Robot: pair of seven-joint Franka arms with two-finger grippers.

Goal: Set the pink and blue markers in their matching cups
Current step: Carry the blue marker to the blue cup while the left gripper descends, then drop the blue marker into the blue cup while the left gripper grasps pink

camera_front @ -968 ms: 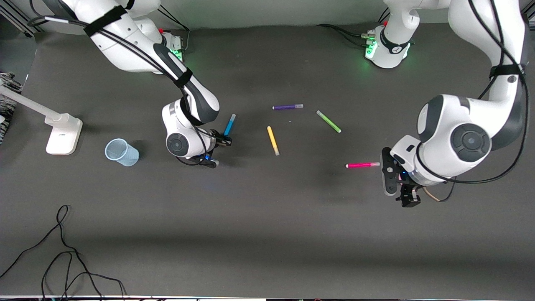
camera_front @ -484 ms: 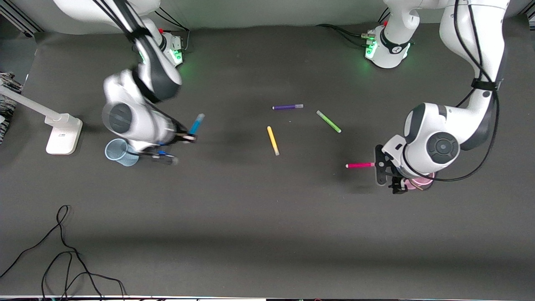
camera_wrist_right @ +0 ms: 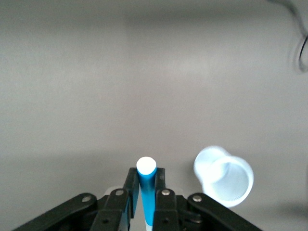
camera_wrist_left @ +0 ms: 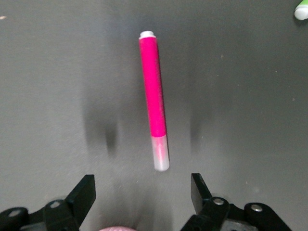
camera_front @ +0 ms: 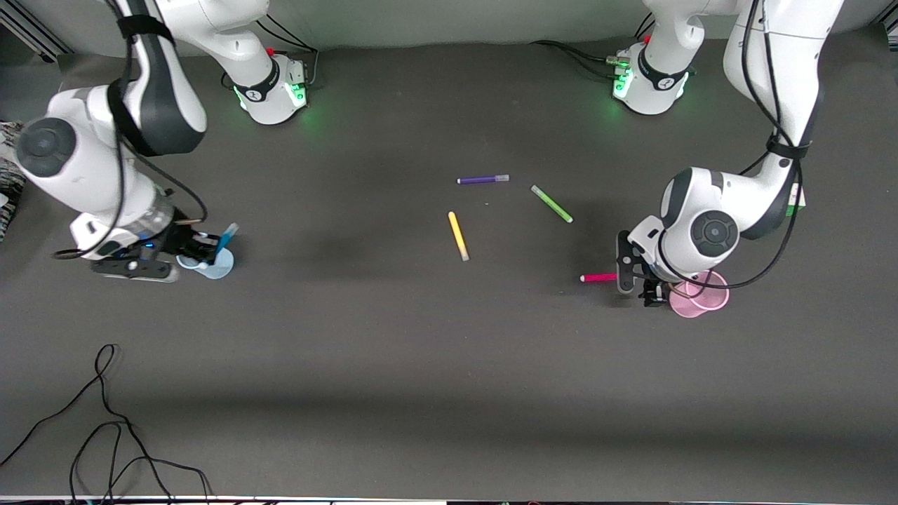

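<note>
Counted: five markers, two cups. Right gripper (camera_wrist_right: 146, 202) clamps blue marker (camera_wrist_right: 146, 190); left gripper (camera_wrist_left: 143, 192) jaws apart, pink marker (camera_wrist_left: 154, 96) just ahead.

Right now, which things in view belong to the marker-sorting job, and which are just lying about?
Job:
- blue marker, gripped in the right tool over the blue cup
- pink marker, flat on the table, between the fingers of the open left tool
- pink cup, beside the left tool

Lying about:
- purple marker
- yellow marker
- green marker
- black cable
</note>
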